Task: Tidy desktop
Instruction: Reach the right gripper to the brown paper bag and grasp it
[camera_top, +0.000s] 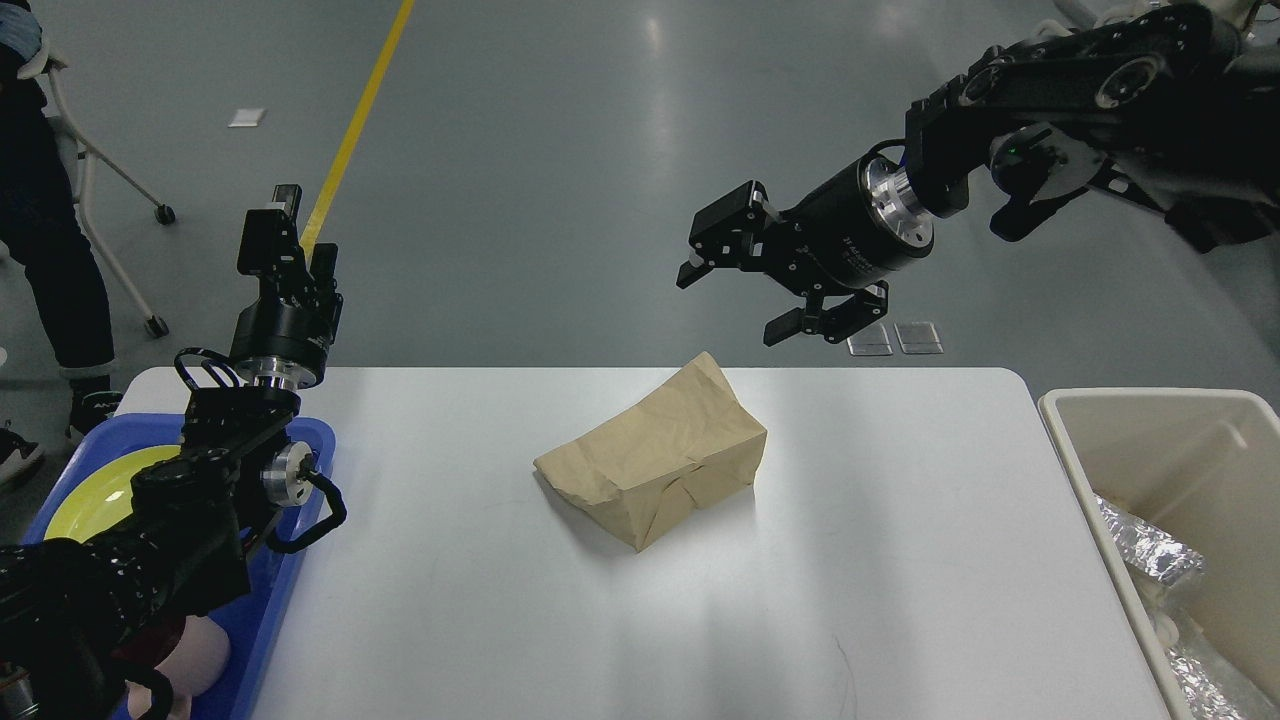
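The desktop is a wide white tabletop with rounded corners. A crumpled brown paper bag lies on its middle. My right gripper is open and empty, held in the air above and just behind the bag's far end. My left gripper points up above the table's back left corner, over the blue tray; its fingers stand apart and it is open.
A blue plastic tray with a yellow plate sits at the left edge. A beige bin holding crumpled foil stands at the right. A person's legs and chair legs are at the far left.
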